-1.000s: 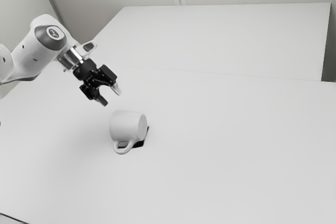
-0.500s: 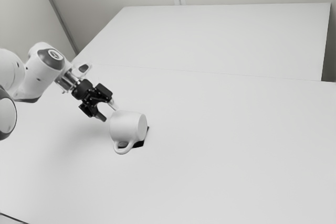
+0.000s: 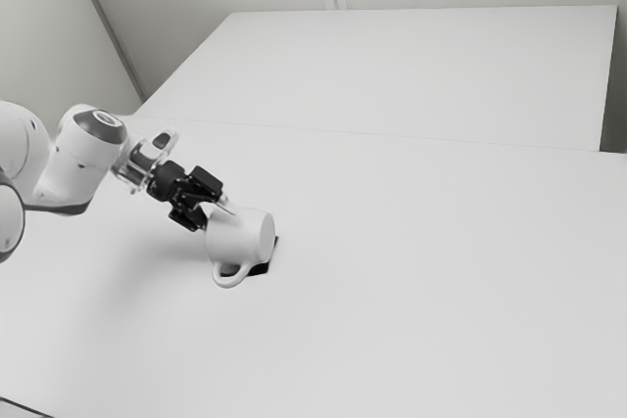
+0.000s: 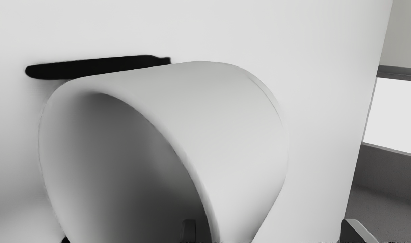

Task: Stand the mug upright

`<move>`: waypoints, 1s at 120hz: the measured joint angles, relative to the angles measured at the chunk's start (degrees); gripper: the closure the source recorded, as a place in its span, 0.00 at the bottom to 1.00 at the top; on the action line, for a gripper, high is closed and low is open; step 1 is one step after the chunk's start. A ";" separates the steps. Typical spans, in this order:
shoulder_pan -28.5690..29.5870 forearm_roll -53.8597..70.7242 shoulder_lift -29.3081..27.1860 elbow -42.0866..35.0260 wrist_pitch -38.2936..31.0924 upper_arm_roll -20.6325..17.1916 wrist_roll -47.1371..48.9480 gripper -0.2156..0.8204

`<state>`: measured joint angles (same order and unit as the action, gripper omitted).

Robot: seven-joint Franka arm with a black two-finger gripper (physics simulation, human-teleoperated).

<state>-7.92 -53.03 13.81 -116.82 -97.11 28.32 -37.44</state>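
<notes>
While the mug [image 3: 240,238] lies sideways, hand [image 3: 216,215] spread astride its wall, one finger [image 4: 188,231] inside, one outside

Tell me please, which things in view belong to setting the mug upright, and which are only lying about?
For the job:
mug, lying on its side
gripper, open, one finger inside the mug

Only around:
flat black thing, partly hidden by the mug
table, under the mug
</notes>
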 joint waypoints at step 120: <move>-9.12 17.23 -12.24 -0.16 -7.93 -5.33 3.25 0.92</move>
<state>-17.04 -35.81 1.58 -116.98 -105.04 22.98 -34.19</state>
